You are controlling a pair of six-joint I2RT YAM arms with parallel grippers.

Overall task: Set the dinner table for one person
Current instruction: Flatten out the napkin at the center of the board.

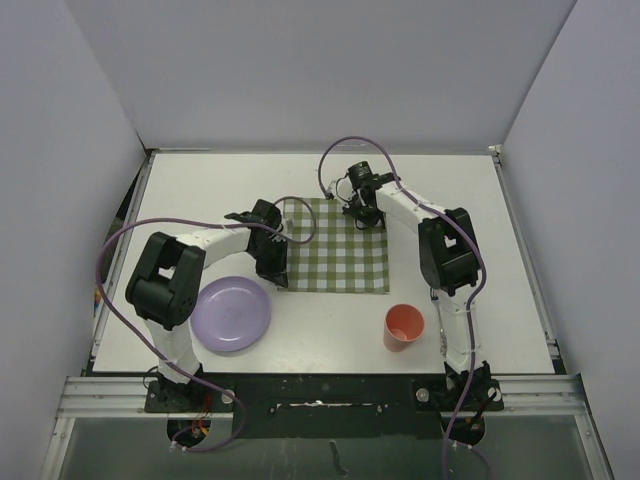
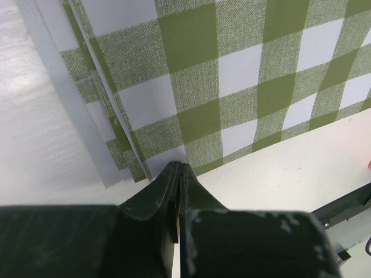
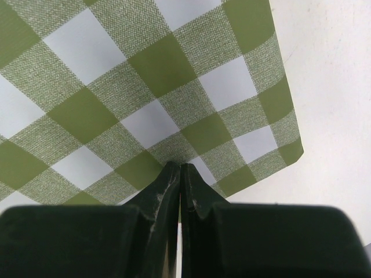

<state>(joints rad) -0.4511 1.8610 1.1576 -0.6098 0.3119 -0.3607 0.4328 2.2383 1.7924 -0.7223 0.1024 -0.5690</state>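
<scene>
Raised elbows of the left arm (image 1: 165,280) and right arm (image 1: 447,250) loom nearest overhead. Beneath them the white worktop (image 1: 200,185) fills the view, carrying a purple plate (image 1: 231,313), an orange cup (image 1: 404,326) and a green-checked cloth (image 1: 335,250). Left wrist: the left gripper (image 2: 181,169) is pinched closed on the cloth's layered edge. Right wrist: the right gripper (image 3: 180,169) is pinched closed on the cloth near its corner.

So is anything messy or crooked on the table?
A little. The checked cloth is folded, and beside the left gripper its layers' edges are staggered, not lined up. The purple plate and orange cup look fine; nothing spilled.
</scene>
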